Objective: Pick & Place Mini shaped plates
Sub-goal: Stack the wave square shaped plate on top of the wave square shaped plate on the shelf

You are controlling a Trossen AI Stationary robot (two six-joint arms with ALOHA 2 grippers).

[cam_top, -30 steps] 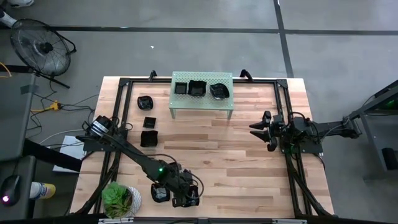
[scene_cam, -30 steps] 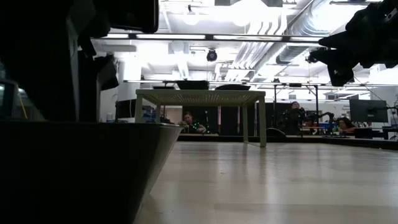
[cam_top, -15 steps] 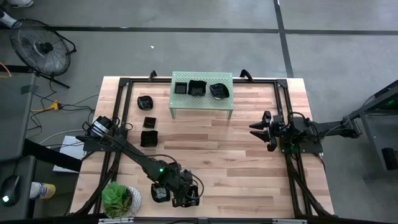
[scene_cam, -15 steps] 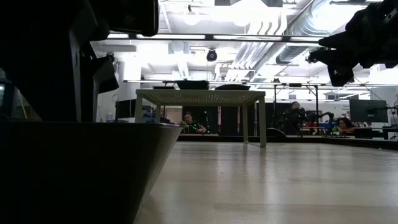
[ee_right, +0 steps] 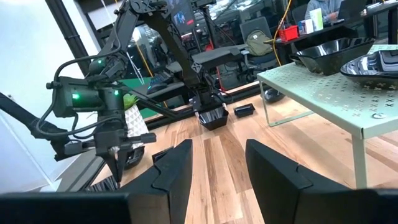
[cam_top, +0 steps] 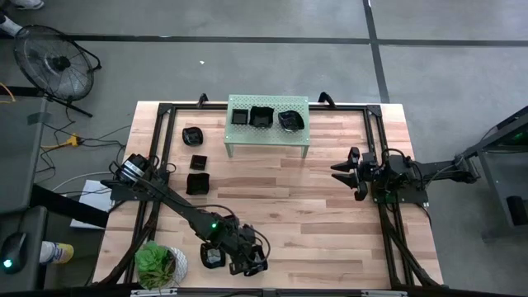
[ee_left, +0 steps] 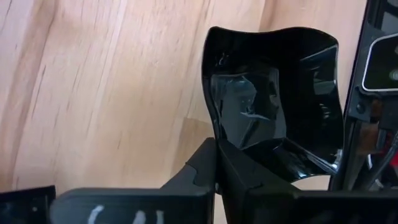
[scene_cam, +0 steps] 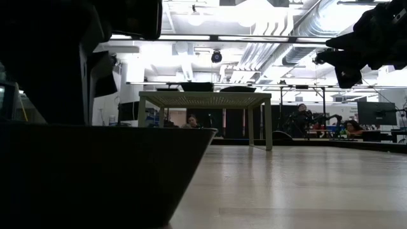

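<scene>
Down at the near edge of the worktop (cam_top: pixel 330 206) the left pincer (cam_top: pixel 250 262) has its fingers pinched on the rim of a glossy black plate (ee_left: pixel 273 106) — a wavy-edged one, seen tilted in the left wrist view, its far side just off the wood; another dish (cam_top: pixel 212 256) lies right beside that pincer, next to a small green plant (cam_top: pixel 155 262); the right pincer (cam_top: pixel 345 173) hangs above the right side of the worktop, fingers partly open, gripping nothing; three plates (cam_top: pixel 262 116) sit in a row on the pale green shelf (cam_top: pixel 268 140) at the far side; three more (cam_top: pixel 196 162) lie on the bare wood left of the shelf, one behind another — well apart from both arms.
</scene>
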